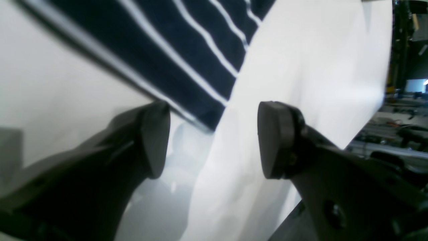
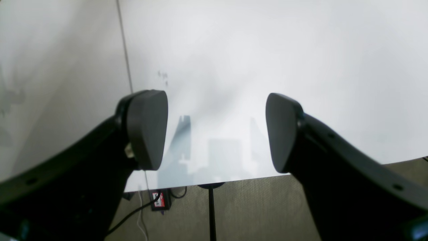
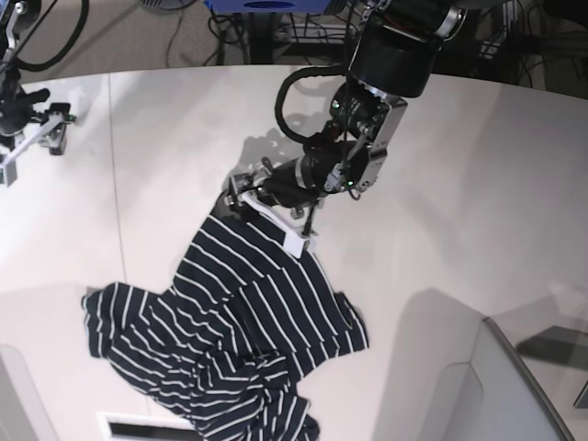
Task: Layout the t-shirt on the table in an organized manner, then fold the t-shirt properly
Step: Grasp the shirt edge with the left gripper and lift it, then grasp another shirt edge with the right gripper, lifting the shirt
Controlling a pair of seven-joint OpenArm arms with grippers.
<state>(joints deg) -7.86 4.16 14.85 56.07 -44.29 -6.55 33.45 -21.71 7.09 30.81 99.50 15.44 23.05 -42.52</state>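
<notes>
White table [image 3: 478, 184] lies bare beyond the t-shirt [image 3: 239, 322] hem; both arms' jaws gape wide, holding nothing

Left gripper [image 1: 214, 140]: jaws parted, t-shirt corner between the pads; arm stretched from the far side toward mid-scene, wrist angled low. Right gripper [image 2: 215, 132]: jaws spread wide, nothing held; arm parked at the far left of the base view.

A grey carpet floor [image 2: 254, 207] carries a thin black stand pole [image 2: 211, 214], and left of this pole are a small red-labelled box [image 2: 157, 199] and loose cables [image 2: 132, 214].
</notes>
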